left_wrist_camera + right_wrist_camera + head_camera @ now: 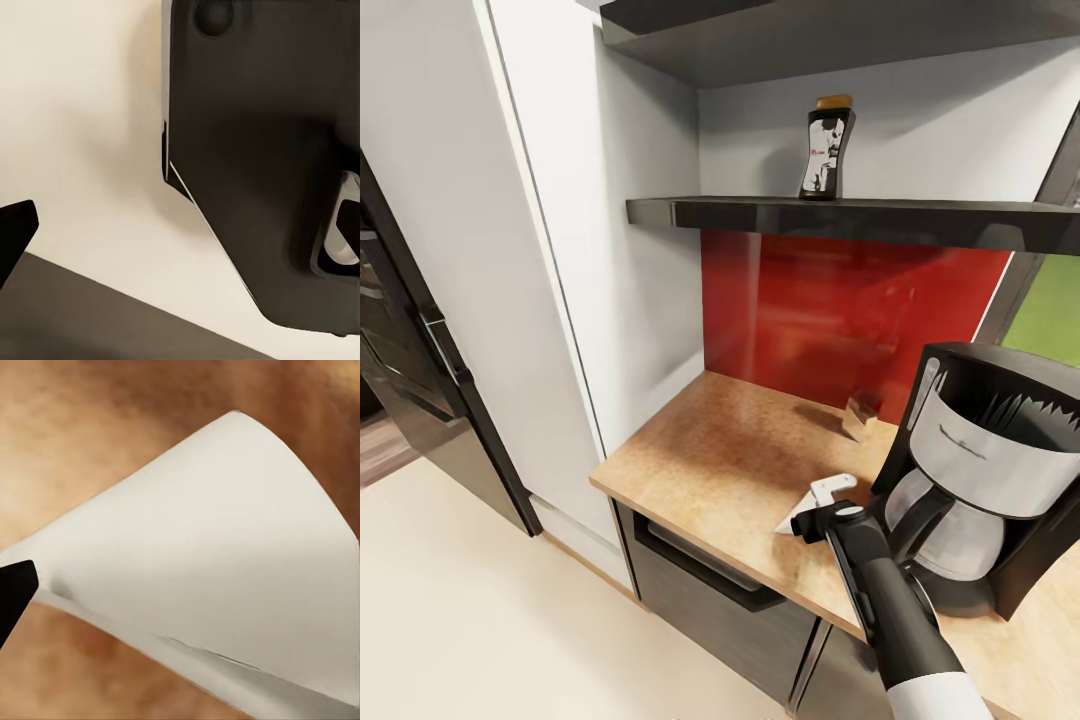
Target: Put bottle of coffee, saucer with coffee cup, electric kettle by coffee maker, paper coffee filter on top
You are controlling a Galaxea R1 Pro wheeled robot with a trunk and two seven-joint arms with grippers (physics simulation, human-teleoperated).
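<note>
- Fingers of the right gripper (815, 522) sit at the thin white paper coffee filter (797, 520) on the tan speckled countertop (720, 470); can't tell if they're clamped.
- Slim dark coffee bottle (826, 150) stands on the glossy black shelf (760, 212).
- Black-and-white coffee maker (980, 480) is far right, just beside the filter.
- Left fingers: can't tell.

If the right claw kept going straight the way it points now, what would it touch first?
Most likely the paper coffee filter, lying directly ahead of the right claw on the kitchen countertop. The remaining gap is hard to judge.
</note>
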